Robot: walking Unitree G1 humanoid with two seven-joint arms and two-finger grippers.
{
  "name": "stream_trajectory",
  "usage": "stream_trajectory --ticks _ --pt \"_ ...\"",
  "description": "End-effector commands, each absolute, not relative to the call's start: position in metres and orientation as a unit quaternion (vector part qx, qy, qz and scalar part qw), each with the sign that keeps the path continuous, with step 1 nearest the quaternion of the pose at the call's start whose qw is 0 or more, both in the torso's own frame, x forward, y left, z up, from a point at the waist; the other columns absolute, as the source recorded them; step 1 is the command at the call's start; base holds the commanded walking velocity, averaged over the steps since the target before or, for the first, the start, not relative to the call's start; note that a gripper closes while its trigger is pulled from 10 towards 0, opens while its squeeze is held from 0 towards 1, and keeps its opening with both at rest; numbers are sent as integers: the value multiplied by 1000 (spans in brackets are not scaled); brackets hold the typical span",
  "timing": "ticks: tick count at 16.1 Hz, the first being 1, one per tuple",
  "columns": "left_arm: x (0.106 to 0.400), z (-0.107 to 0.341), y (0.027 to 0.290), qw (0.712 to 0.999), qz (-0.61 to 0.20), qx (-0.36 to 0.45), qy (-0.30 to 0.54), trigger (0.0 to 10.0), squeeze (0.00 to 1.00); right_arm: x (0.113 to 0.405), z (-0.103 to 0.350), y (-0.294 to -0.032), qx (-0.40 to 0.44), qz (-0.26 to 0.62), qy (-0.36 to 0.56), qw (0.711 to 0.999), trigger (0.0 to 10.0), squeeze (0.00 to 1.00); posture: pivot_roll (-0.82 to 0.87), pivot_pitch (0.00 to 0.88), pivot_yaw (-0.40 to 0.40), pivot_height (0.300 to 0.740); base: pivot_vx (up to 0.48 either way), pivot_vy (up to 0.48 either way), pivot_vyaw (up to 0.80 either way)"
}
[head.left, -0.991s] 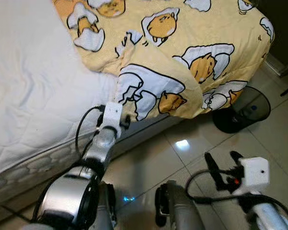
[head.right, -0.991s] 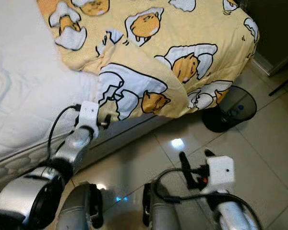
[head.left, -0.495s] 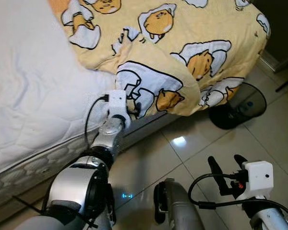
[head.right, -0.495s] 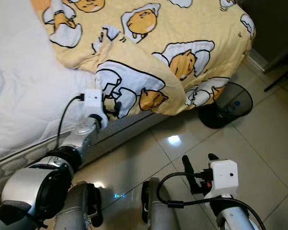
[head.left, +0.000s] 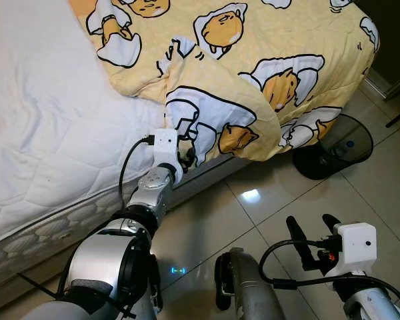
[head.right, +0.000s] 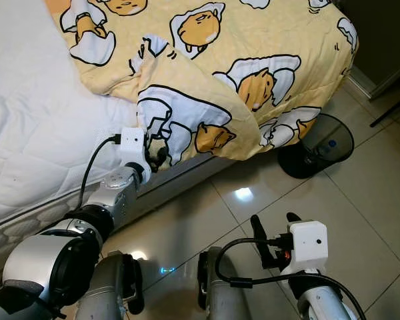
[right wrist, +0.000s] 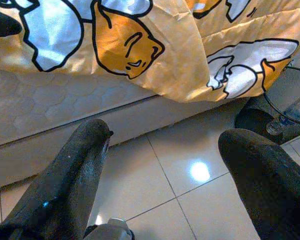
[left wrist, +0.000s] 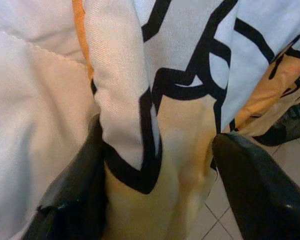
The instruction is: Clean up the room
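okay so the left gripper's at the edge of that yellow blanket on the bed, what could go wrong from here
1. The left gripper has its fingers open around a fold of the yellow blanket, so closing may catch only a thin edge that slips out.
2. The blanket's corner hangs off the mattress above the black waste bin on the floor; a pull could drag cloth onto it.
3. The right gripper hangs open over the tiles, giving no support.

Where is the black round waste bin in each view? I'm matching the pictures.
Left eye view: black round waste bin at right edge, on the tiled floor.
Right eye view: right edge.
Left wrist view: cannot make it out.
Right wrist view: right edge.
Shared landmark: yellow cartoon-print blanket hanging beside it.
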State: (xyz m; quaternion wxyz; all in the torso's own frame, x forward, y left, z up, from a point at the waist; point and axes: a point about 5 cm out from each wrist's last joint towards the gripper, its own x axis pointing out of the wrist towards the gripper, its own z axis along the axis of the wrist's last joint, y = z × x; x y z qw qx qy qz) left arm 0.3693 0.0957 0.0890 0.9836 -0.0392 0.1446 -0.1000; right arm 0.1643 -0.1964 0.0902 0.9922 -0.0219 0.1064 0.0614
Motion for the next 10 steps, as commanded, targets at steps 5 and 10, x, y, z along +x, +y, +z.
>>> stream_trajectory --ticks 5,10 --pt "361 76 94 978 -121 -33 169 0 0 165 90 -197 -24 54 111 992 10000 0 -345 296 -50 669 0 0 0" --pt "361 75 93 977 -125 -23 169 0 0 161 89 -192 1 95 123 988 10000 0 -354 289 -53 669 0 0 0"
